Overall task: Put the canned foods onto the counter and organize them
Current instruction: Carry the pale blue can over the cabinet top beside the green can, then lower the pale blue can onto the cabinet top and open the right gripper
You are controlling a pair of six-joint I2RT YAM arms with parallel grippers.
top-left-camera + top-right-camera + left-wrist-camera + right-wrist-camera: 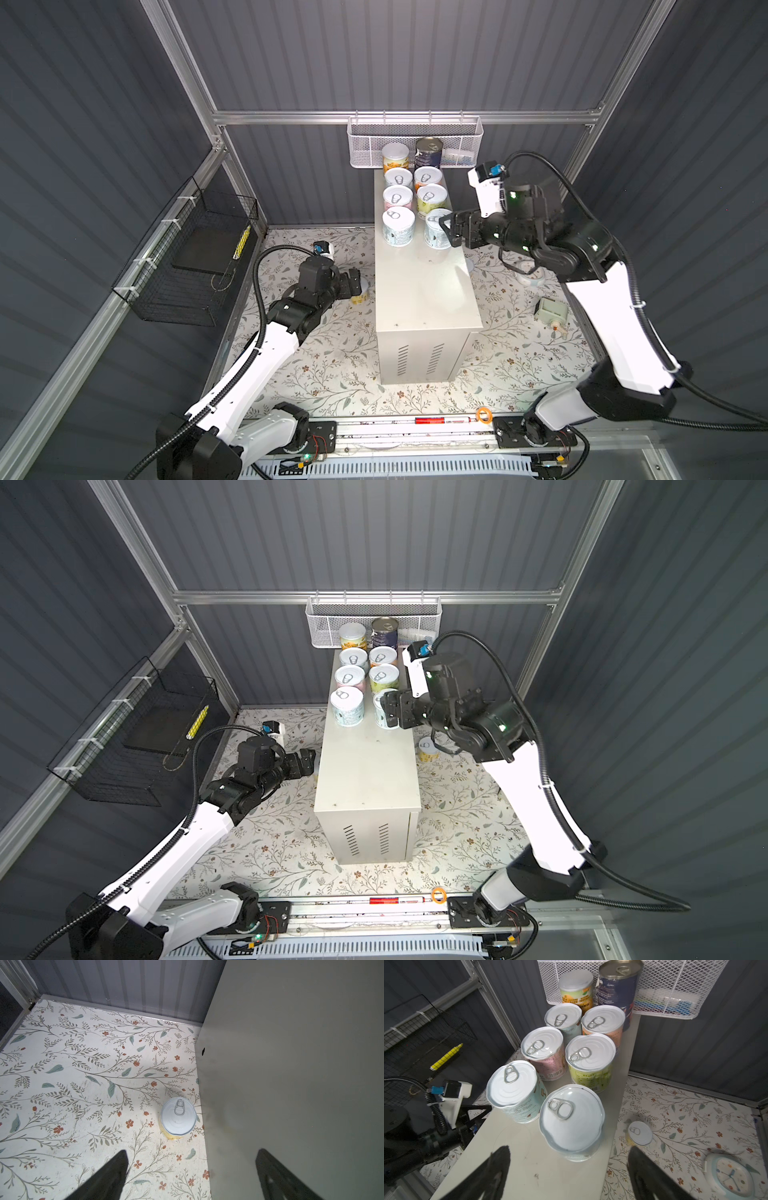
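**A:** Where are the canned foods found?

**B:** Eight upright cans are seen at the far end of the tall white rectangular metal box [424, 299]. They are set in two columns of four on its flat top surface. At the back, a yellow-labelled can with a white lid [395, 157] and a taller dark navy can [429, 153] are placed just in front of the white mesh basket [365, 141]. The nearest pair is formed by a pale blue-labelled can [398, 228] and a pale white-lidded can [571, 1122].

**A:** And off the box?

**B:** Two small yellow-labelled, white-lidded cans are left upright on the floral-patterned surface [332, 361]. The left stray can [178, 1119] is seen just beside the box's left wall. The right stray can [428, 748] is seen near its right wall.

**A:** How are the jaws held?

**B:** The left jaws are spread wide with nothing between them. They are pointed at the left stray can and kept apart from it. The right jaws are released too, parted wider than the pale white-lidded can. They are held clear of it at its near side, and nothing is gripped.
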